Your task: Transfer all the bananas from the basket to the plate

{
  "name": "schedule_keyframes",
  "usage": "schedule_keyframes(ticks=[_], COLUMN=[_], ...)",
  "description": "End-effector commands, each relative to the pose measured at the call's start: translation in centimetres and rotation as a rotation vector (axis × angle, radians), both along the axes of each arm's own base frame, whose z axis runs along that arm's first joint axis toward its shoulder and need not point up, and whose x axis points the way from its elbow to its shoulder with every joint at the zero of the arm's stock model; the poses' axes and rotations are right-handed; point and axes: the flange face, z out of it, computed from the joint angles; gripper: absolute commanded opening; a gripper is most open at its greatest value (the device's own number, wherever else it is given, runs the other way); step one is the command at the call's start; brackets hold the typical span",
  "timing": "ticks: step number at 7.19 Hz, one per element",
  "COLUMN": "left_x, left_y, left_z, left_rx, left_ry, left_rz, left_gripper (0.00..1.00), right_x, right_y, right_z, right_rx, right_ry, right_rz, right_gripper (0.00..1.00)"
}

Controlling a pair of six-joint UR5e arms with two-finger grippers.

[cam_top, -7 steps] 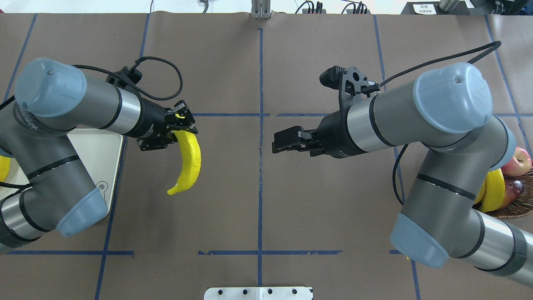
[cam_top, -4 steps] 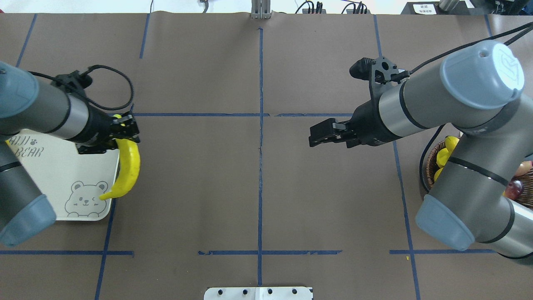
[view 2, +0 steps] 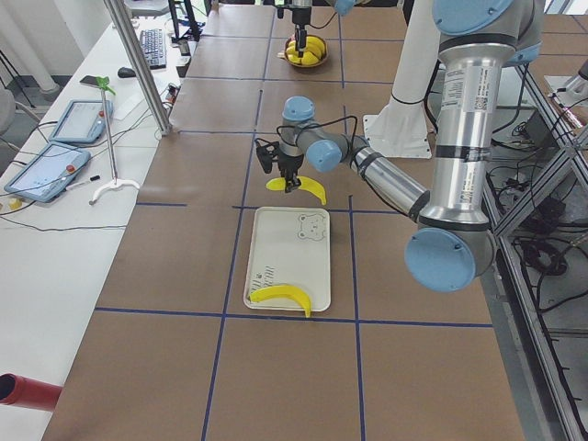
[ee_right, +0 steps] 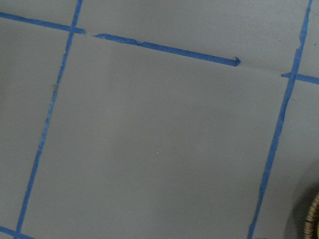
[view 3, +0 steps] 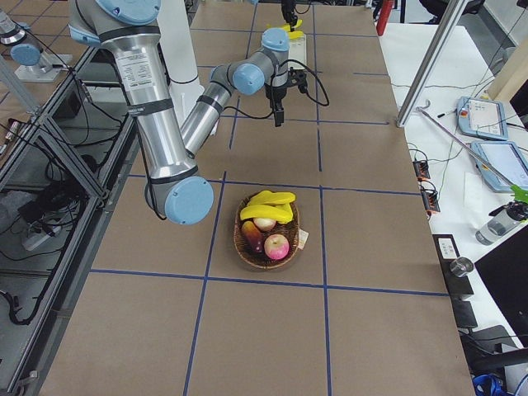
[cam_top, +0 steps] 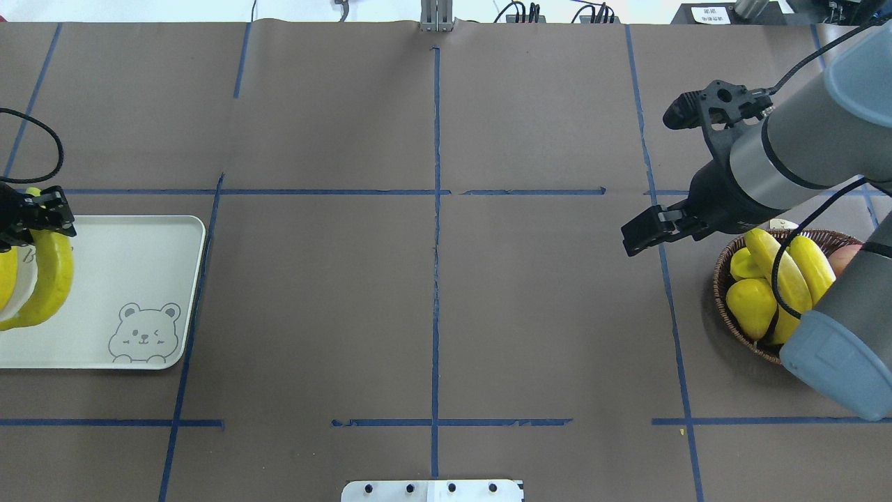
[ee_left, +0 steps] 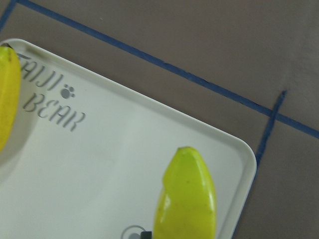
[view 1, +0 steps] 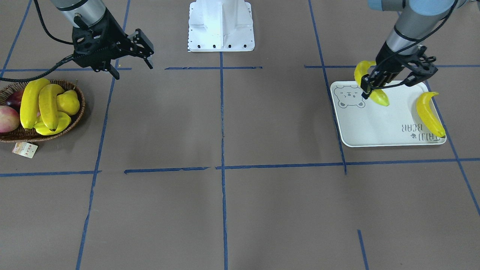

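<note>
Your views, listed: overhead and front-facing, both steep, from opposite long edges, sharing the tabletop (cam_top: 313,293); two end views look lengthwise; wrist cameras close, left's over the plate (ee_left: 99,164).

The left gripper (view 1: 370,89) hangs above the plate (view 1: 375,127), jaws clamped (on a banana (view 1: 379,98)); the right gripper (view 1: 134,70), far from the plate, has its jaws apart.

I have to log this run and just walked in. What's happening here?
The left gripper is shut on a banana, holding it over the plate, where another banana already lies. The right gripper is open and empty, beside the basket, which holds two more bananas among other fruit.
</note>
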Motion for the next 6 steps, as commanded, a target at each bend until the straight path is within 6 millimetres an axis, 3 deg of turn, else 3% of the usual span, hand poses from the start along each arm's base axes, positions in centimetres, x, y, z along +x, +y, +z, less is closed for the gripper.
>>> schedule_keyframes(ticks=[1,4,5,6], left_x=[-1.5,-1.2,-1.2,-1.3], left_y=[-1.5,-3.0,-2.9,-2.7], left_z=[4.1,13.4,14.3,17.2], left_rx=[-0.098,-0.043,-0.033,-0.041], left_ry=[0.027,0.065,0.075,0.07], left_rz=[-0.11,-0.106,-0.102,-0.094], left_gripper=[0.03,0.09,0.14,0.19], right_x=[2.2,2.5,2.6,2.5], right_y=[0.0,0.0,0.0,-0.1], right_z=[2.1,2.1,2.1,2.2], right_rx=[0.037,0.037,0.037,0.036], right_ry=[0.035,0.035,0.037,0.038], right_rz=[-0.026,-0.021,-0.019,-0.019], right_gripper=[0.99,0.99,0.99,0.99])
